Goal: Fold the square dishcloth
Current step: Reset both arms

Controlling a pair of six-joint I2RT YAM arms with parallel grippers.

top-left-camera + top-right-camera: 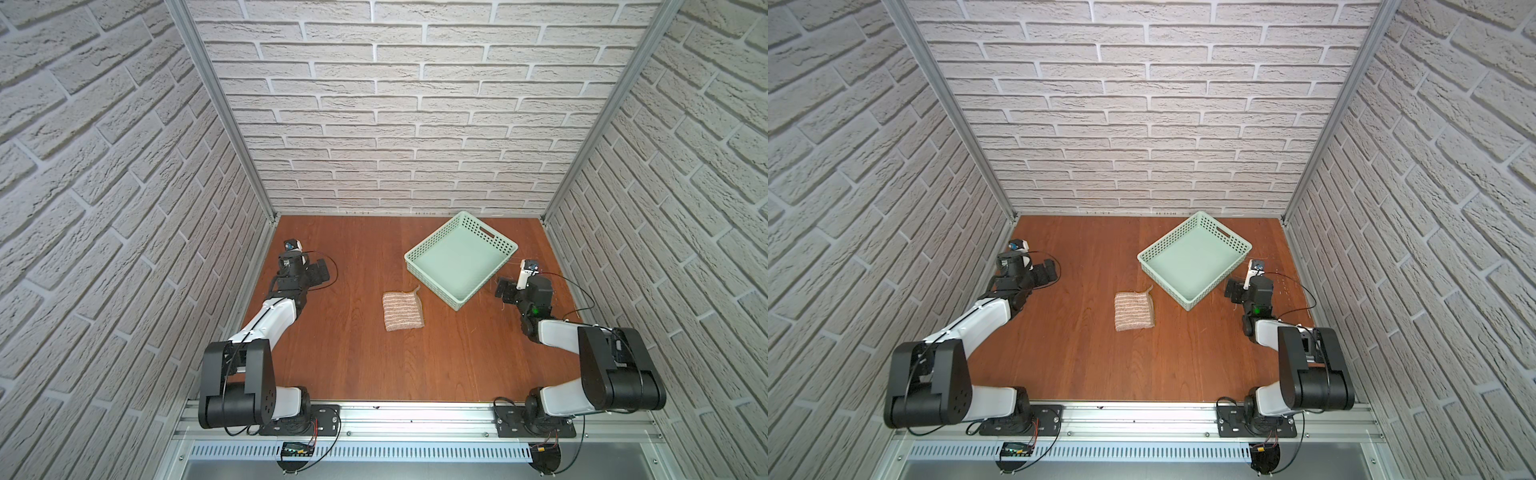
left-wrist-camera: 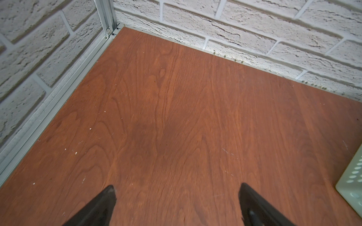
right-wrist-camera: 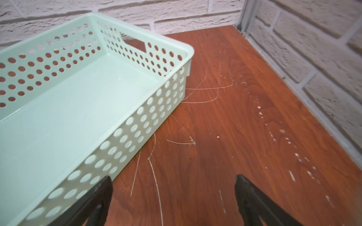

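Observation:
The square dishcloth (image 1: 402, 311) (image 1: 1134, 311) is a tan-brown textured cloth with cream stripes, lying flat on the wooden table in both top views, with a loose thread at its far right corner. My left gripper (image 1: 322, 272) (image 1: 1051, 271) (image 2: 177, 188) hovers at the table's left side, open, with only bare wood between its fingers. My right gripper (image 1: 504, 291) (image 1: 1234, 291) (image 3: 173, 180) sits at the right, beside the basket, open and empty. The cloth lies between the two arms, apart from both. Neither wrist view shows the cloth.
A mint-green perforated basket (image 1: 494, 241) (image 1: 1227, 240) (image 3: 166, 94) (image 2: 352, 182) stands empty at the back right, just beyond the cloth. Loose pale threads (image 3: 154, 176) lie on the wood beside it. Brick-pattern walls close the table (image 1: 353, 357) on three sides.

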